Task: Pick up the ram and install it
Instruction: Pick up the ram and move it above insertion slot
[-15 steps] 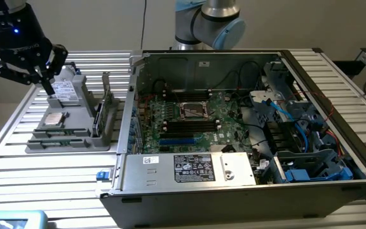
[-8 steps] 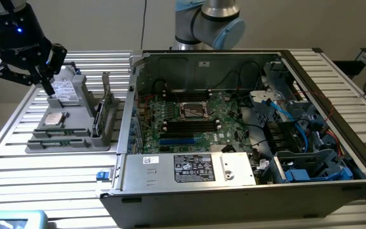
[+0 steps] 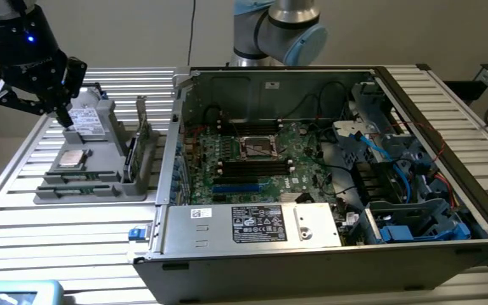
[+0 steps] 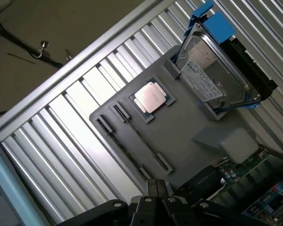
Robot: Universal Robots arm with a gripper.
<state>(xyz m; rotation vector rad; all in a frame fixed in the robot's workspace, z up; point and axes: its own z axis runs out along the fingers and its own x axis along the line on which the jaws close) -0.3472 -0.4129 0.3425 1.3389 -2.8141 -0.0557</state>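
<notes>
1. Upper left of the exterior view: the gripper (image 3: pixel 61 119) hangs high over the front part of the grey tray. It looks closed up, with nothing in it.
2. Lower left: the ram (image 3: pixel 74 189) sits in the front slot of the grey tray (image 3: pixel 135 185) on the bench (image 3: pixel 74 241). It's apart from the gripper, and the processor chip (image 3: pixel 72 159) is between it and the hard drive.
3. Centre to right: the open computer case (image 3: pixel 169 127), with its motherboard (image 3: pixel 253 166) showing.

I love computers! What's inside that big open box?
A green motherboard with a square socket, black memory slots and blue cables. Anything beneath the board is covered.
</notes>
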